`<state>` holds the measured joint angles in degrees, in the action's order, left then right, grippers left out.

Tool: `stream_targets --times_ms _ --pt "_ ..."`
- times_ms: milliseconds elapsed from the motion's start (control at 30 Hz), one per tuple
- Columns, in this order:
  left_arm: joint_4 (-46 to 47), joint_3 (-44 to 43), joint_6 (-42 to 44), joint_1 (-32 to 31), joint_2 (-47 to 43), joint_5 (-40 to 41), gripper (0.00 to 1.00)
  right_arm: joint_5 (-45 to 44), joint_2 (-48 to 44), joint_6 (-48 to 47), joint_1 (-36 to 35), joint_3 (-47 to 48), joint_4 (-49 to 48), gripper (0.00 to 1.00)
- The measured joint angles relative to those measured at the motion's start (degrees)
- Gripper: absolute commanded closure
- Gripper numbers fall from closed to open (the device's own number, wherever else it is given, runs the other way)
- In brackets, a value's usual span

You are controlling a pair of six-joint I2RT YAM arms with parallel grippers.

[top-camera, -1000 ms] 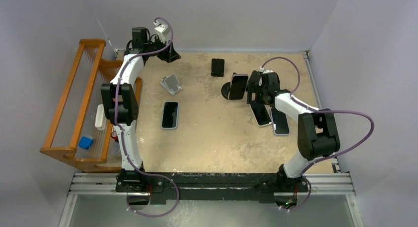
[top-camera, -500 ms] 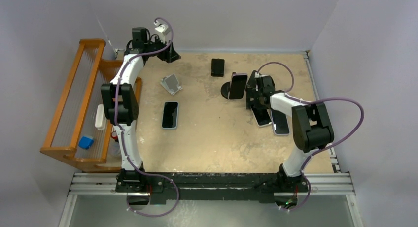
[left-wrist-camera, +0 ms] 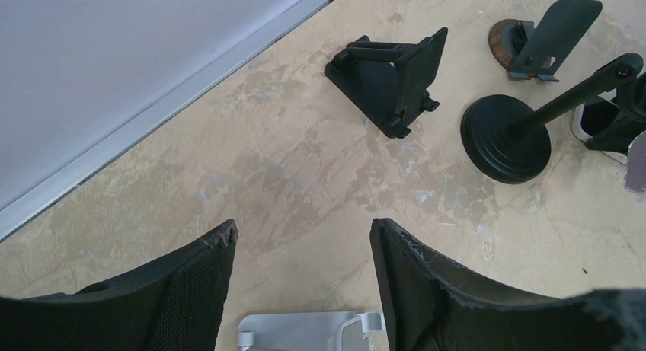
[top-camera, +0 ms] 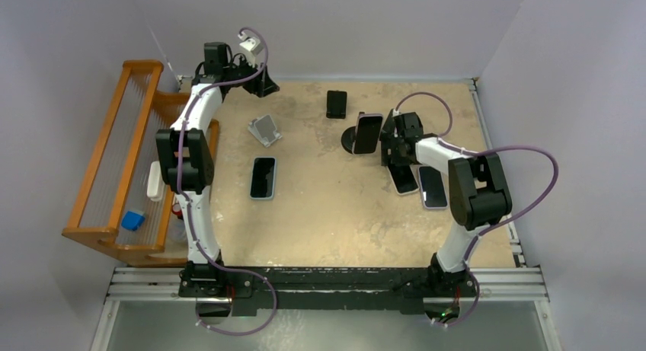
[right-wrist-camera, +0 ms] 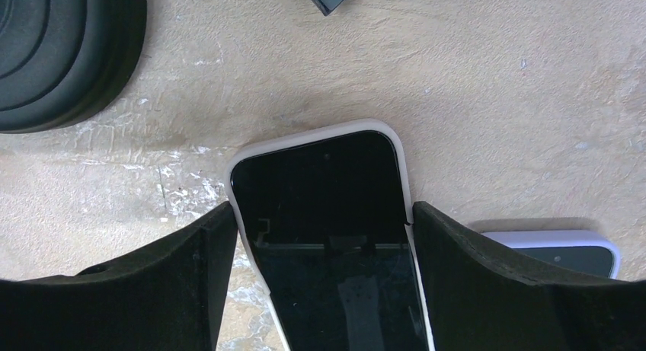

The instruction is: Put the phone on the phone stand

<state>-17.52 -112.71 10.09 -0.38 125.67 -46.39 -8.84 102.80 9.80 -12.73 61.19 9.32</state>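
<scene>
- Nearest the arm bases the table [top-camera: 343, 221] is bare of stands. A light-cased phone [top-camera: 263, 177] lies flat on the left side, face up, with no pincer near it.
- On the right, two phones lie side by side. The outer phone [top-camera: 433, 187] is untouched.
- The right pincer [right-wrist-camera: 321, 212] is down over the inner one, the white-cased phone [right-wrist-camera: 331, 267]. In the wrist view its jaws stand a phone's width apart, and each finger meets one long edge of the case. I read that as a grip, though how firm it is cannot be told.
- That phone lies flat on the table, screen up, and has not been lifted yet.
- Just beyond it is the round-based stand [top-camera: 350, 141], which already carries an upright phone [top-camera: 369, 132]. One placement therefore looks finished.
- Further left the silver stand [top-camera: 264, 129] carries nothing. Further back the black stand [top-camera: 336, 103] seems free too.
- At the far left corner the left pincer [left-wrist-camera: 303, 228] hangs above the table with its jaws moderately wide and nothing between them. The silver stand's edge shows just below it.
- By my reckoning the pick is at its start. What is left is to lift the phone, carry it, tilt it upright and seat it on a free stand. Which stand it is bound for cannot be told.
</scene>
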Motion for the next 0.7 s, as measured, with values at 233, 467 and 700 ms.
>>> stream_targets --times_ms 233,467,700 --pt "3.5 0.6 -3.4 0.0 -0.1 -4.8 0.37 -0.1 0.3 1.1 0.0 0.7 0.9 0.60" --pt "18.7 9.6 -13.6 -3.8 -3.4 -11.8 0.39 0.9 -2.5 4.2 0.1 -0.6 0.7 0.61" --pt "42.5 31.8 -26.2 -14.4 -8.4 -10.6 0.42 2.6 -16.5 9.7 0.3 -6.0 -0.6 0.61"
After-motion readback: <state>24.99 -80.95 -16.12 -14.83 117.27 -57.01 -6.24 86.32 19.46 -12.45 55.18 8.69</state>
